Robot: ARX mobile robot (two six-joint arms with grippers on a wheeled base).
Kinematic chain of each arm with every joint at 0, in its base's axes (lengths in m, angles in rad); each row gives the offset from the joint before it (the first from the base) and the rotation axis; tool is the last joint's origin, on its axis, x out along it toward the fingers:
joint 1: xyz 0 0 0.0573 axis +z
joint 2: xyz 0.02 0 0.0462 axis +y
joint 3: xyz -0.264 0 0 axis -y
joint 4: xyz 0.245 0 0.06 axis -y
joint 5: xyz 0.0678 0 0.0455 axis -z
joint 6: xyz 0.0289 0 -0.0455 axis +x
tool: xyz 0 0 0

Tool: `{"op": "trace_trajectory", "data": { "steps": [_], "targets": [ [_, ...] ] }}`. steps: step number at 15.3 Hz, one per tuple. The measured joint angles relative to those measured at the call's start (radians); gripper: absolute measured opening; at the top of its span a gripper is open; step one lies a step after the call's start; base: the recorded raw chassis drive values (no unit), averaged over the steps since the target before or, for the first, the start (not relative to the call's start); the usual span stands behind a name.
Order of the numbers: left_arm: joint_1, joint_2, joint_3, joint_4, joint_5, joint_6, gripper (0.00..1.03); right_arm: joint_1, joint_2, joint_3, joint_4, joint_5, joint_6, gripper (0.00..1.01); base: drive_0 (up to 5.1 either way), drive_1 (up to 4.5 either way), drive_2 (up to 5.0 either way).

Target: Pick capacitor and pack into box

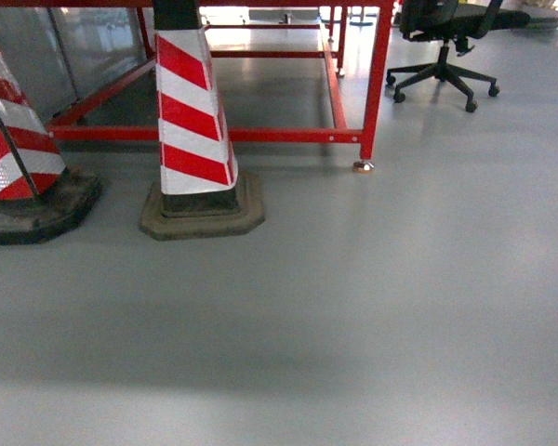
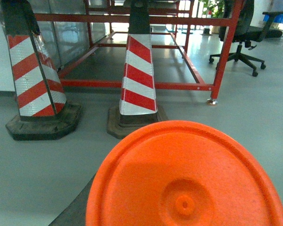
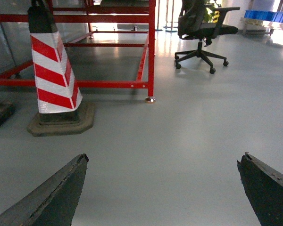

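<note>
An orange round capacitor (image 2: pixel 184 176) with a dimple in the middle of its face fills the lower part of the left wrist view, held up above the floor. It hides my left gripper's jaws. Only a dark finger (image 2: pixel 74 213) shows at its lower left edge, close against it. My right gripper (image 3: pixel 162 159) stands wide open above bare grey floor, with nothing between its two dark fingertips. Neither gripper shows in the head view. The box is out of view.
Two red-and-white striped cones (image 1: pixel 195 121) (image 1: pixel 14 158) on dark bases stand ahead on the grey floor. Behind them is a red metal frame (image 1: pixel 372 84). A black office chair (image 1: pixel 442 56) stands at the back right.
</note>
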Motion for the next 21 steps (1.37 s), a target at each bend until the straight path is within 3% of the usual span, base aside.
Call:
{"op": "trace_trajectory", "data": {
  "steps": [8, 13, 21],
  "targets": [
    [0.0, 0.0, 0.0, 0.004, 0.0, 0.0, 0.44, 0.0, 0.0, 0.0, -0.001, 0.0, 0.0, 0.98, -5.0, 2.46, 2.5],
    [0.0, 0.0, 0.0, 0.002, -0.002, 0.0, 0.44, 0.0, 0.0, 0.0, 0.002, -0.003, 0.0, 0.98, 0.0, 0.0, 0.0],
    [0.0, 0.0, 0.0, 0.001, -0.001, 0.0, 0.44, 0.0, 0.0, 0.0, 0.004, -0.003, 0.0, 0.98, 0.0, 4.09, -4.1]
  ]
}}
